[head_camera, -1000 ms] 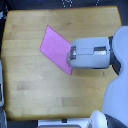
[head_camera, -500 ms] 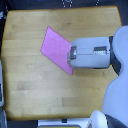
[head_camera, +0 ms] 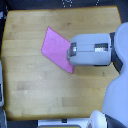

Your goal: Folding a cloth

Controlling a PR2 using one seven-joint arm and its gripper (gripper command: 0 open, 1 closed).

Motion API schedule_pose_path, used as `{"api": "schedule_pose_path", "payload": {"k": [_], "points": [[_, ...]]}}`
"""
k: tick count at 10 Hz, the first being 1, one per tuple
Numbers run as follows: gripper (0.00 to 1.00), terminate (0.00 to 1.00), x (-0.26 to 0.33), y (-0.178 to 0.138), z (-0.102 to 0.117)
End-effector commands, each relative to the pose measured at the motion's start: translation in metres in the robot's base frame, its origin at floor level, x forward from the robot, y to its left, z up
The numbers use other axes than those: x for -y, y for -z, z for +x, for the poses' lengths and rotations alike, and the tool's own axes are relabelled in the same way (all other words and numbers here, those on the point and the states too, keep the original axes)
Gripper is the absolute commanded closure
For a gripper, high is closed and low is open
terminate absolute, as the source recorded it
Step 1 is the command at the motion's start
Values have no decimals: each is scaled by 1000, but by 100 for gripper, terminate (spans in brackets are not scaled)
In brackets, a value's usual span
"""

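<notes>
The cloth (head_camera: 56, 48) lies flat on the wooden tabletop (head_camera: 30, 85), a pink-magenta piece set on a diagonal, its long axis running from the upper part toward the lower part on the exterior view's right. Its corner on that side disappears under the grey arm's front end, so the pincer (head_camera: 71, 54) sits right at that edge, with the rest of the fabric stretching away toward the exterior view's left. The fingers are hidden beneath the casing; whether they are parted or pinching the cloth cannot be told. Any fold would likely carry this near corner across toward the far, upper one.
</notes>
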Motion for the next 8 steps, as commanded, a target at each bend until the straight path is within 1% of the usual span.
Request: {"api": "schedule_pose_path", "payload": {"k": [1,2,3,4,5,6,7,8], "points": [[100,0,-75,-68,38],[100,0,-82,-80,33],[100,0,-105,-85,39],[100,0,-131,-83,50],[100,0,-147,-81,56],[100,0,-169,-77,61],[100,0,-178,-74,62],[100,0,-203,-66,67]]}}
